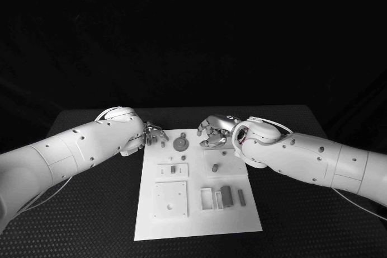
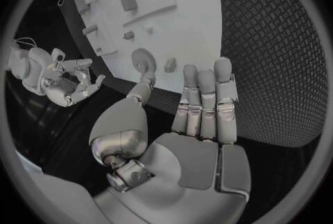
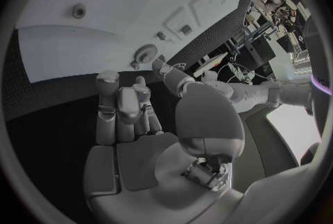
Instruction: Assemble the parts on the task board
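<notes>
The white task board lies in the middle of the table. At its far end lies a grey gear, also seen in the left wrist view as the gear and in the right wrist view as the gear. My left hand hovers at the board's far left corner, fingers straight and holding nothing, thumb reaching toward the gear. My right hand hangs over the far right part, fingers loosely bent and holding nothing. A small piece lies beside the gear. A short peg stands mid-board.
One oblong and one square raised plate sit on the board's left half. Grey bars lie beside a white block at the near right. Black textured table surrounds the board.
</notes>
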`<state>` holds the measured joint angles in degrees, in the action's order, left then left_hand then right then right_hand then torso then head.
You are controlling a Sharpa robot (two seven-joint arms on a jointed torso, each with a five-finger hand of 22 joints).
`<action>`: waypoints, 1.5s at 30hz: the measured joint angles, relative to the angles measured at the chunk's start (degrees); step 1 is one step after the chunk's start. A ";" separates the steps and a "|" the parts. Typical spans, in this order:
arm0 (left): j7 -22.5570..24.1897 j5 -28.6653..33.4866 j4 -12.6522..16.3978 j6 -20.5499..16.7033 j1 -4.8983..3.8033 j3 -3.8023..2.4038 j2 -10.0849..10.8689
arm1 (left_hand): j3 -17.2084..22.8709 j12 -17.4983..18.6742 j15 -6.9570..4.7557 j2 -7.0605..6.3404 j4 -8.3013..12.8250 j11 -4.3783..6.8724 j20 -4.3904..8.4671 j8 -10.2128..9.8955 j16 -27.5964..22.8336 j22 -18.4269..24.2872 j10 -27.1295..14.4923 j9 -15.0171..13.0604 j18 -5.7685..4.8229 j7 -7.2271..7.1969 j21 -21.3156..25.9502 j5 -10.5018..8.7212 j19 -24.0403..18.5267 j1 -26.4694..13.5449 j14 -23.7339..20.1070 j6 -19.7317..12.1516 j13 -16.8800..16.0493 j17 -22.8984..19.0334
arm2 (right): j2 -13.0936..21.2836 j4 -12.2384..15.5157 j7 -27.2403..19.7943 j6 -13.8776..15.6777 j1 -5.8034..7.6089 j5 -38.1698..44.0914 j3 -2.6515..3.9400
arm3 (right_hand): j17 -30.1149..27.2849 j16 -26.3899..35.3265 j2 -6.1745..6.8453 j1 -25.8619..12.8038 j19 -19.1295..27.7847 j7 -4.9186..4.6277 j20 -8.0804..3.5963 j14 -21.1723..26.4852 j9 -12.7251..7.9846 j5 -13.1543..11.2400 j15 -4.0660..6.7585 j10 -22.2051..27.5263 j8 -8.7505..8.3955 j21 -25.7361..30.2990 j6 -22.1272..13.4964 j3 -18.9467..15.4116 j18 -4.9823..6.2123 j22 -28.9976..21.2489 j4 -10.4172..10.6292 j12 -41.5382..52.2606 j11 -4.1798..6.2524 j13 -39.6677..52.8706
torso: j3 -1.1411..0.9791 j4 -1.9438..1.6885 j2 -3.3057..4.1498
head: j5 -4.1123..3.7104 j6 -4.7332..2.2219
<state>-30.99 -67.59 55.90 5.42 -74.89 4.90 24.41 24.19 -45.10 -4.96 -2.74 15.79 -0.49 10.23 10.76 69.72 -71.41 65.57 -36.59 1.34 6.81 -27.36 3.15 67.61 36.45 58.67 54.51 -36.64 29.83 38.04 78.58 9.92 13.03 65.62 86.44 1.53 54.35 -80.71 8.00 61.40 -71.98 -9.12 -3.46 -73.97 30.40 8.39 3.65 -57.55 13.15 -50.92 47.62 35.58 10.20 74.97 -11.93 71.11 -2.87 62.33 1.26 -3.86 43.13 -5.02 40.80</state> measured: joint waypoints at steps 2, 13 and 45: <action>0.10 -0.20 -0.33 0.02 0.01 0.00 -0.25 | 0.00 0.00 0.04 0.44 0.00 0.18 0.22 0.06 0.17 -0.13 0.18 0.00 -0.01 -0.07 -0.11 0.00 0.22 -0.22 0.10 0.25 -0.05 0.06 | 0.00 0.02 0.00 0.00 0.00 0.00 0.00 | 0.00 0.00 0.00 0.00 0.00 0.00 0.00 0.00 0.00 0.00 0.00 0.00 0.00 0.00 0.00 0.00 0.00 0.00 0.00 0.00 0.00 0.00 | 0.00 -0.03 -0.01 | -0.01 0.03; 0.76 -0.28 -1.48 0.00 0.26 -0.02 -0.90 | 0.00 -0.55 -0.25 1.26 0.00 0.40 0.40 0.35 0.57 -0.46 0.39 0.10 -0.03 -0.38 -0.38 0.00 0.59 -0.04 0.41 0.59 -0.20 0.24 | 0.00 0.03 0.00 0.02 0.00 0.00 0.00 | 0.00 0.00 0.00 0.00 -0.09 0.01 0.09 0.00 0.00 0.00 0.00 0.00 0.00 0.00 -0.01 0.00 0.00 0.00 0.00 0.00 0.00 -0.04 | -0.05 0.02 -0.03 | 0.02 -0.01; 2.54 1.08 -3.60 0.50 1.34 -0.21 -2.01 | -0.24 -0.82 -0.76 2.22 0.56 0.80 0.72 1.85 1.06 -1.31 0.78 0.25 -0.02 -0.79 -0.78 0.00 1.10 4.03 0.70 1.83 -0.45 0.44 | 0.17 0.24 0.02 0.05 0.00 0.00 0.00 | -0.08 0.19 0.00 0.00 0.01 0.02 0.21 0.00 0.01 0.00 0.00 0.00 0.00 0.00 -0.07 0.00 0.00 0.00 0.00 0.00 0.00 -0.04 | 0.03 -0.04 -0.01 | -0.30 0.28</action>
<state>-28.45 -66.52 52.30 5.91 -73.55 4.69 22.40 23.95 -45.92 -5.72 -0.52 16.34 0.31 10.95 12.61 70.78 -72.72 66.35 -36.34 1.32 6.03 -28.15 3.15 68.71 40.48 59.37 56.34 -37.10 30.27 38.21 78.82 9.93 13.09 65.62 86.44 1.53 54.27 -80.52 8.00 61.40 -71.97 -9.11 -3.24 -73.97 30.40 8.39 3.65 -57.55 13.15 -50.92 47.55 35.58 10.20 74.97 -11.93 71.11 -2.87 62.29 1.30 -3.91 43.12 -5.32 41.08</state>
